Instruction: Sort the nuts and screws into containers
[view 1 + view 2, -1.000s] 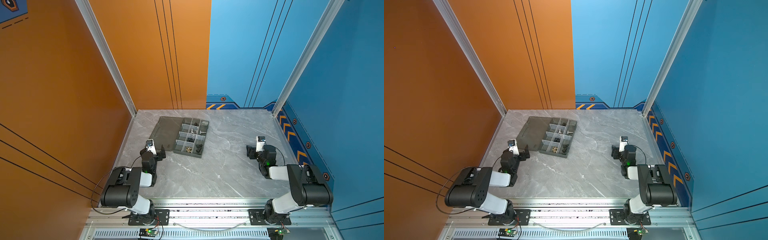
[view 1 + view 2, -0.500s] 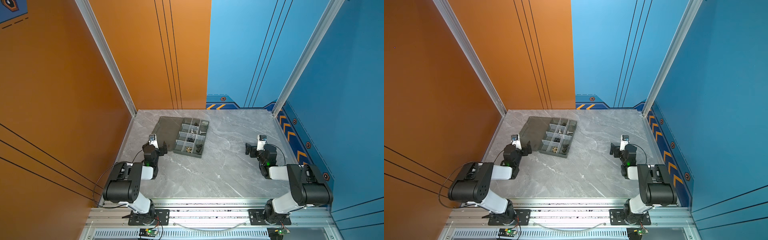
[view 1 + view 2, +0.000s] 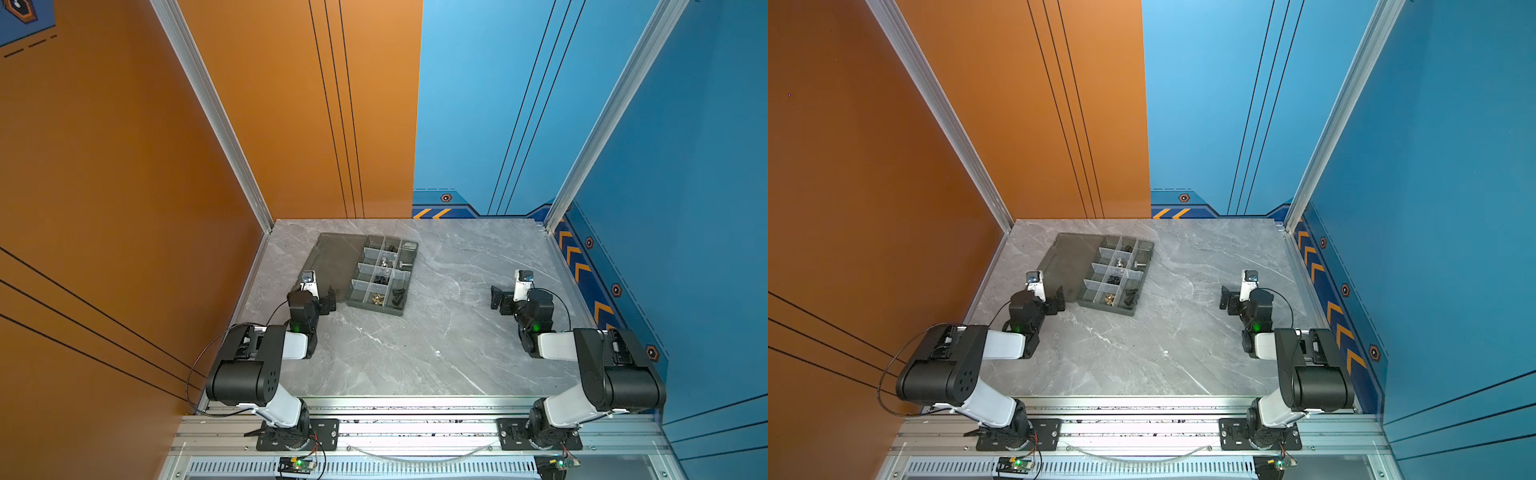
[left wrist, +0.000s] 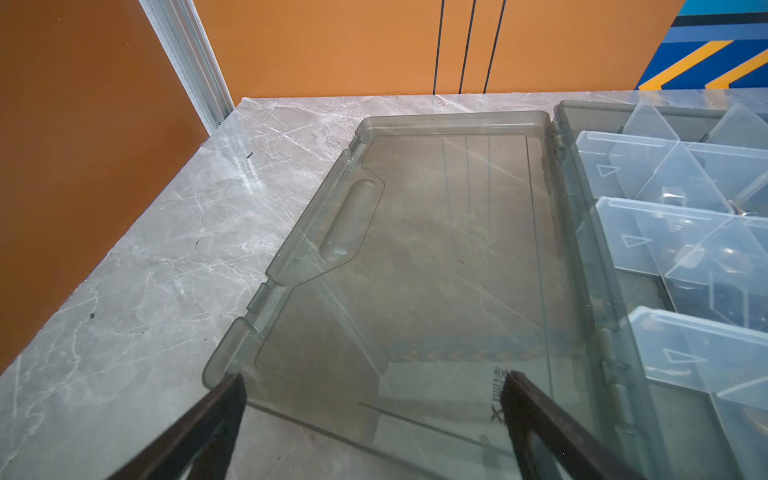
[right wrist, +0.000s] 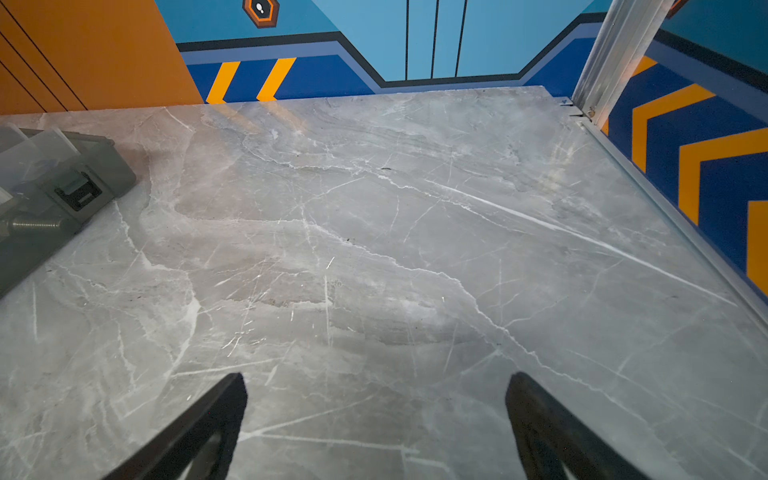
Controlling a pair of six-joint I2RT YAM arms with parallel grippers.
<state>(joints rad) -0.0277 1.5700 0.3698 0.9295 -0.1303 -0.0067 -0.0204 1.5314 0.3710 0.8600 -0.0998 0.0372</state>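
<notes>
The dark grey organizer tray (image 3: 376, 308) (image 3: 1106, 308) lies at the back left of the table, its containers (image 3: 368, 270) split by translucent dividers (image 4: 665, 187). Black screws (image 3: 398, 294) and a silver screw (image 3: 405, 264) (image 5: 37, 225) lie in cells on its right side. Black nuts (image 3: 380, 279) and brass nuts (image 3: 377, 297) fill the middle cells. My left gripper (image 3: 328, 300) (image 4: 374, 380) hovers open and empty over the near end of the flat lid (image 4: 436, 249). My right gripper (image 3: 498, 300) (image 5: 376, 380) is open and empty above bare table, far right of the tray.
The lid panel (image 3: 336, 257) lies flat to the left of the cells, close to the orange wall (image 3: 208, 166). A blue wall with a metal rail (image 5: 665, 199) bounds the table's right edge. Grey marble table (image 3: 436, 340) stretches between the arms.
My left gripper has moved forward and to the right, up to the lid's near end. The right gripper's jaws stand wider apart; that arm has barely moved.
</notes>
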